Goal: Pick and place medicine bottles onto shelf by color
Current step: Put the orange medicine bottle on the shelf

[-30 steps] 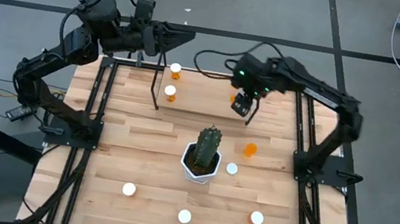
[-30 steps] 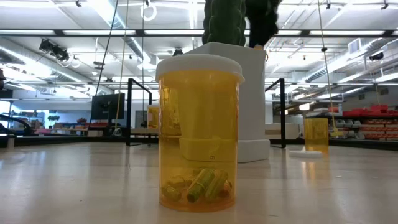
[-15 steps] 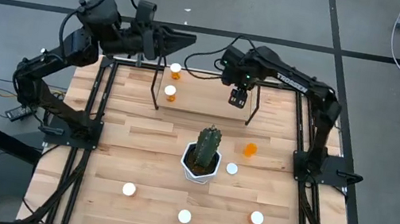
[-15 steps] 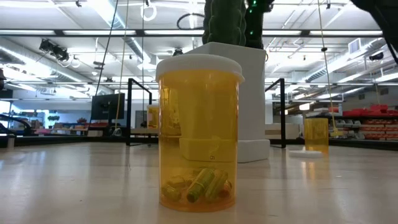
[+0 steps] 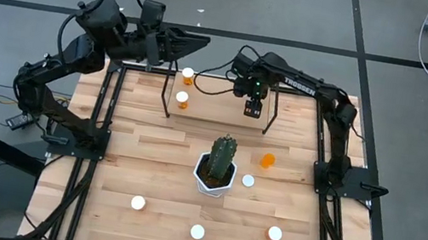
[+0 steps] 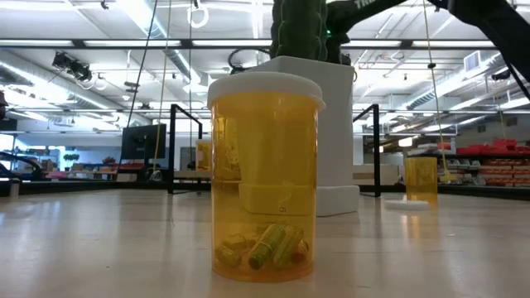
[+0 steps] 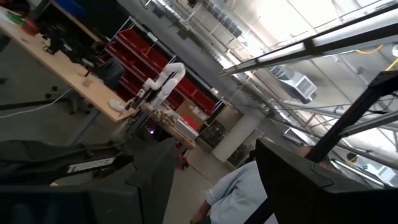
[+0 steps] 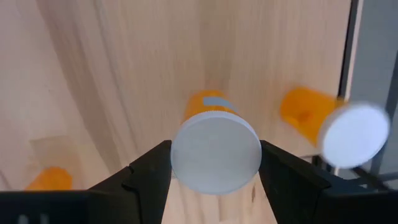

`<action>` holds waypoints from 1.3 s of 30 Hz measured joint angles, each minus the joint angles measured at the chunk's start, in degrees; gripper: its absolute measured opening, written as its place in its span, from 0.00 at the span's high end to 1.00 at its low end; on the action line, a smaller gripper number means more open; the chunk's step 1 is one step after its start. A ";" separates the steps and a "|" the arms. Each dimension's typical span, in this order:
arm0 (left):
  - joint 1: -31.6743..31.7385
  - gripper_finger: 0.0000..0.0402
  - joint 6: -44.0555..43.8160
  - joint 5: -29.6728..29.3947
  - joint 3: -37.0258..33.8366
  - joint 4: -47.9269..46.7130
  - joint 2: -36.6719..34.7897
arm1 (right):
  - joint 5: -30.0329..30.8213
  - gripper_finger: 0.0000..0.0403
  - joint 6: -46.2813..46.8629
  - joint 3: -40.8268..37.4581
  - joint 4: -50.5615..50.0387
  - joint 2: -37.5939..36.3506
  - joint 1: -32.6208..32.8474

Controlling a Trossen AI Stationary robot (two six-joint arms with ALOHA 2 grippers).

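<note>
My right gripper hangs over the right end of the shelf, fingers pointing down and shut on a medicine bottle with an orange body and a white cap. Another capped bottle stands close by, beside the shelf's black rod. Two bottles stand on the shelf's left end. My left gripper is raised above the table's far left, open, nothing between its fingers. More bottles stand on the table. My right gripper pinches the bottle between its two fingers at the cap's rim, one finger on each side. The fingers come from above, pointing down. The bottle stands upright, cap up; whether its base rests on the wood below, I cannot tell.
A green cactus in a white pot stands mid-table. White-capped bottles stand near the front edge; right of the pot are an orange bottle without its cap and a white cap lying on the table. One bottle fills the low view. Black frame rails run along both table sides.
My right arm has swung toward the table's far side and sunk over the shelf's right end, its wrist rolling, the bottle still between the fingers. My left arm has moved slightly.
</note>
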 joint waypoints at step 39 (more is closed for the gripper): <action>-1.22 0.43 3.08 -0.48 0.00 3.36 0.00 | 0.29 0.43 -0.46 -17.73 13.17 -9.58 0.70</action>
